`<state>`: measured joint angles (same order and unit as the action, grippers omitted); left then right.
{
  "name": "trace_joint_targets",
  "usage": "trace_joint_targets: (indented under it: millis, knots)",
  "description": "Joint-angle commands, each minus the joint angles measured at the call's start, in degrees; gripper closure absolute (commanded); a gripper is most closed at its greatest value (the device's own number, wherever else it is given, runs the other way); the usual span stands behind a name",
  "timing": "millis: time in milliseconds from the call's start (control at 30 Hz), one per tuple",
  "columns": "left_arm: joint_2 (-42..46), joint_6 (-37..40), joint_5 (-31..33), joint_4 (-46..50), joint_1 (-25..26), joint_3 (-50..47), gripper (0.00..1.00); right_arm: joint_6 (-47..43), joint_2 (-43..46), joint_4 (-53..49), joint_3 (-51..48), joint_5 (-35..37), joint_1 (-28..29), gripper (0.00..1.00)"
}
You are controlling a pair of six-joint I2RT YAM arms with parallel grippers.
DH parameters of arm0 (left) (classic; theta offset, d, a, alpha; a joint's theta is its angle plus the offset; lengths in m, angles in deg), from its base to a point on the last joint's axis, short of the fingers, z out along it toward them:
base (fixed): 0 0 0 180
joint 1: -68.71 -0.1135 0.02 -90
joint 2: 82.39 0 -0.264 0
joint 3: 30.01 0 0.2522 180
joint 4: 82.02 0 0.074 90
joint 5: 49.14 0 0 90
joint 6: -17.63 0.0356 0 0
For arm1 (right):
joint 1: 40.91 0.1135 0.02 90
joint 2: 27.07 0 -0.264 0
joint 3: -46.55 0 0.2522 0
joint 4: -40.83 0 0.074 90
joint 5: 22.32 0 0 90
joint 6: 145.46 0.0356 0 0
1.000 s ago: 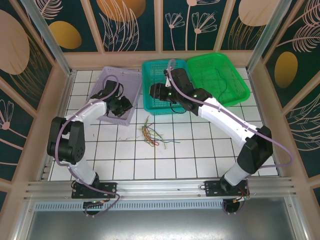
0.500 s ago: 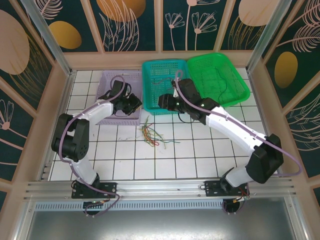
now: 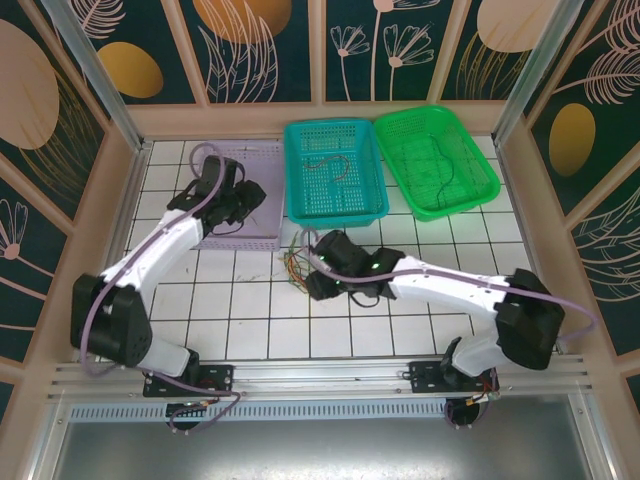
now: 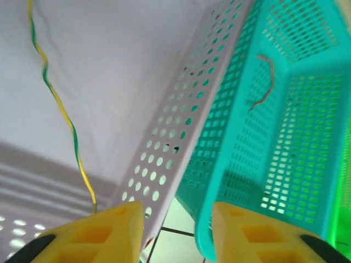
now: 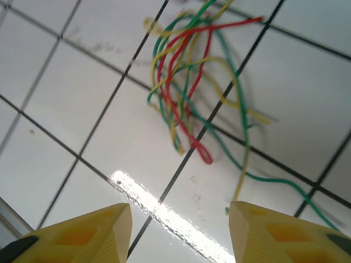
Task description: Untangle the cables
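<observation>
The left gripper (image 4: 176, 222) is positioned over the lavender basket (image 4: 181, 126), its jaws parted and empty. A yellow-green cable (image 4: 57, 104) is seen inside at 11 o'clock. The right gripper (image 5: 180, 219) is poised above the tiled bench (image 5: 66, 109), jaws parted with nothing gripped. The tangled cables (image 5: 184, 93), red, green and yellow, are seen at 12 o'clock.

Lab cell w/ alu frame (image 3: 320, 378)

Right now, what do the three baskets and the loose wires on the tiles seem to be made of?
The teal basket, lilac basket and green basket look like moulded plastic: even colour, regular holes, light glowing through. The wires look plastic-coated: bright, smooth, limp; what's inside is hidden.
</observation>
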<state>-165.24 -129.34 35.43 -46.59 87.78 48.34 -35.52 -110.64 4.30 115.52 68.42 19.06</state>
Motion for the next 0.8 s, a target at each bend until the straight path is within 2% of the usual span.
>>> trace_joint_targets:
  millis: [0,133,233,400,467,533,567,667,767]
  knots:
    - [4.42,-0.68,-1.67,4.1,0.09,-6.4,0.59,-4.62,-5.21,1.59,2.8,3.65,1.38,0.48]
    - [10.39,-7.03,-8.82,-0.72,0.76,-16.49,0.58,-5.17,-11.07,5.12,4.45,3.88,1.46,0.47]
    - [14.57,-10.0,-9.07,-3.06,1.49,-21.47,0.58,-5.96,-15.51,5.82,6.71,6.11,1.3,0.47]
    - [17.3,-10.71,-9.31,-3.4,1.67,-24.73,0.59,-9.16,-22.01,5.36,11.06,9.29,1.52,0.48]
    - [17.88,-10.74,-9.16,-3.05,1.67,-25.12,0.59,-10.55,-24.31,5.08,11.93,8.62,1.49,0.57]
    - [18.39,-11.17,-9.37,-3.1,1.67,-25.46,0.58,-11.62,-25.27,4.83,11.47,8.18,1.48,0.82]
    - [18.62,-11.72,-9.87,-3.61,1.67,-25.73,0.58,-12.35,-24.55,5.07,10.01,7.97,1.47,0.91]
    - [18.91,-14.84,-12.15,-6.88,2.21,-26.81,0.56,-15.56,-16.83,8.37,2.28,5.1,1.51,0.97]
    - [17.48,-18.09,-12.82,-10.5,5.6,-26.88,0.55,-17.51,-6.1,12.43,-6.33,0.58,1.19,1.0]
